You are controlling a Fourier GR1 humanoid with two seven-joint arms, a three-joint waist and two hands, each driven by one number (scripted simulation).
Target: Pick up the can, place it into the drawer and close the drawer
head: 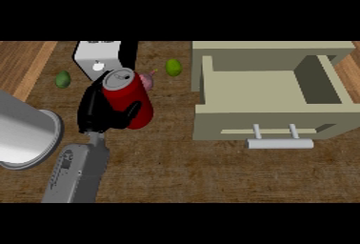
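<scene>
Can [128,97] in left hand [98,112], left of open drawer [271,97] (drawer on the counter [183,167]).

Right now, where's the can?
In the head view, the can is left of centre, held in the left hand, left of the open drawer.

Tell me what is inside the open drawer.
The drawer shows only its bare beige floor; nothing lies in it. The red can is outside, held in the hand. The drawer's front wall hides its nearest strip.

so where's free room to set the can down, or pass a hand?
Free: the open drawer interior, bare between its walls; counter below the drawer front and right of the forearm. Crowded: upper left, where the hand holds the can among the white box, two green fruits and pink item.
</scene>
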